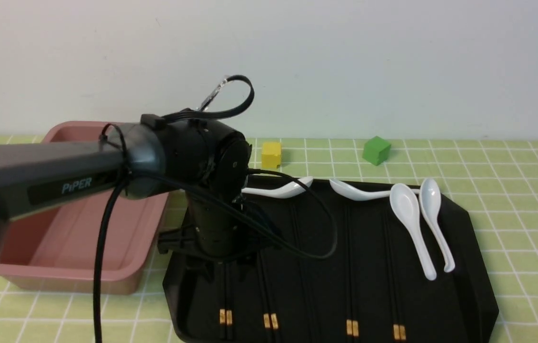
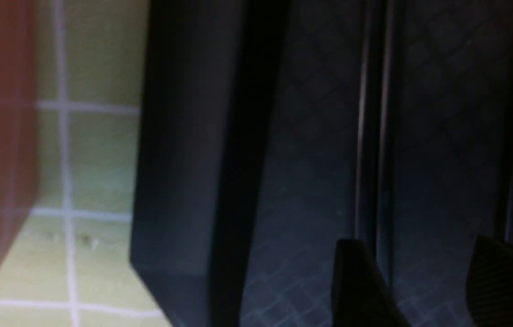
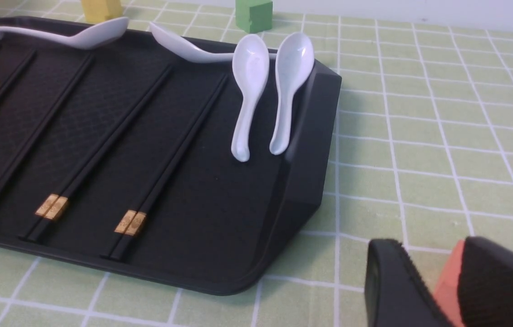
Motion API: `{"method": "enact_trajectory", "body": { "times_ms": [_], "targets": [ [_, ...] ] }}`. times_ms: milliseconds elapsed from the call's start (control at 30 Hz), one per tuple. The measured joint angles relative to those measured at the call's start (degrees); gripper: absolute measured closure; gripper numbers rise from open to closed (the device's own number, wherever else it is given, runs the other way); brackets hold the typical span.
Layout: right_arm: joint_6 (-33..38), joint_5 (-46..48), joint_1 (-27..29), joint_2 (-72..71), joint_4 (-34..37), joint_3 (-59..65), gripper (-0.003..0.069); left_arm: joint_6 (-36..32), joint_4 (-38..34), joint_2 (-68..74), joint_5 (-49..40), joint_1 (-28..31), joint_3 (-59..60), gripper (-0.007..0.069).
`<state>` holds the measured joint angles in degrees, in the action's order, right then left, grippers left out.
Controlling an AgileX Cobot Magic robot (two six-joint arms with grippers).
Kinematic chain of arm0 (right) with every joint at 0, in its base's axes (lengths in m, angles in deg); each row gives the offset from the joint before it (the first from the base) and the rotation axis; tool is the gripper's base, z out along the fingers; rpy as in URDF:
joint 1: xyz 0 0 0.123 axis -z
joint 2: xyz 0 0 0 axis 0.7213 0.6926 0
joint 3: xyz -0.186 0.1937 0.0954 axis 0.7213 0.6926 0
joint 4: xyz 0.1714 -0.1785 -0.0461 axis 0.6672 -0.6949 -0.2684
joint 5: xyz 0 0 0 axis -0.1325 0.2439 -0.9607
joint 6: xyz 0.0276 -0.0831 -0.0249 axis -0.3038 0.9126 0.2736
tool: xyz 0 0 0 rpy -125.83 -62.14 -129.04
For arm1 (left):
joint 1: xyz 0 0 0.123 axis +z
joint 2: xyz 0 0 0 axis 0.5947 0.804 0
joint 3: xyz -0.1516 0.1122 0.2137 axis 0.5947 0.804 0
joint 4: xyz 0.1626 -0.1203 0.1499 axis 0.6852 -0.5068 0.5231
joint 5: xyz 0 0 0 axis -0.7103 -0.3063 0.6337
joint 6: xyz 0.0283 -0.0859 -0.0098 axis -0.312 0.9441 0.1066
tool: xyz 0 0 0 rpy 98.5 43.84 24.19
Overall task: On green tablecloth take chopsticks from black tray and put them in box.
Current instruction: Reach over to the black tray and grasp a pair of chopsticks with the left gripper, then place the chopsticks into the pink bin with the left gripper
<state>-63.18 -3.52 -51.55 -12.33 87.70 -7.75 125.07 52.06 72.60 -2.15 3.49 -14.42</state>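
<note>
Nearest: my left arm (image 1: 59,181), dark and bulky, reaching across the box (image 1: 121,281) to the black tray (image 1: 469,247). My left gripper (image 2: 417,245) is low over the tray's left end, with its fingers (image 2: 356,281) set apart and tray floor showing between them. One pair of chopsticks (image 1: 352,327) runs just beside a finger; the wrist picture is too blurred to tell whether they touch.

Five pairs lie in the tray, roughly parallel, four with gold bands toward me. Four white spoons (image 1: 412,224) lie along the far and right side. The pink box sits just left of the tray on the green tablecloth (image 1: 512,190). A yellow cube (image 1: 271,155) and a green cube (image 1: 376,150) sit beyond the tray.

My right gripper (image 3: 438,254) is near the tray's right corner. An orange-pink thing (image 3: 447,281) shows between its fingers; I cannot tell if it is gripped.
</note>
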Motion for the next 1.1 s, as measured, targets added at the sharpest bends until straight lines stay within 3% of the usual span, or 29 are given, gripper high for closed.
{"method": "enact_trajectory", "body": {
  "times_ms": [433, 700, 933, 1100],
  "targets": [
    [0.0, 0.0, 0.0, 0.0, 0.0, 0.0, 0.0419, 3.2, 0.8, 5.0, 1.4, 0.0, -0.4, 0.0325],
    [0.0, 0.0, 0.0, 0.0, -0.1, 0.0, 0.0419, 3.7, -0.8, 4.7, 2.1, 0.0, -0.5, 0.0517],
    [0.0, 0.0, 0.0, 0.0, 0.0, 0.0, 0.0419, 3.7, -3.3, -6.2, -0.3, 0.6, -0.4, 0.0511],
    [0.0, 0.0, 0.0, 0.0, 0.0, 0.0, 0.0419, -0.4, -1.0, -17.1, -5.6, 7.5, -2.7, 0.0511]
  ]
}}
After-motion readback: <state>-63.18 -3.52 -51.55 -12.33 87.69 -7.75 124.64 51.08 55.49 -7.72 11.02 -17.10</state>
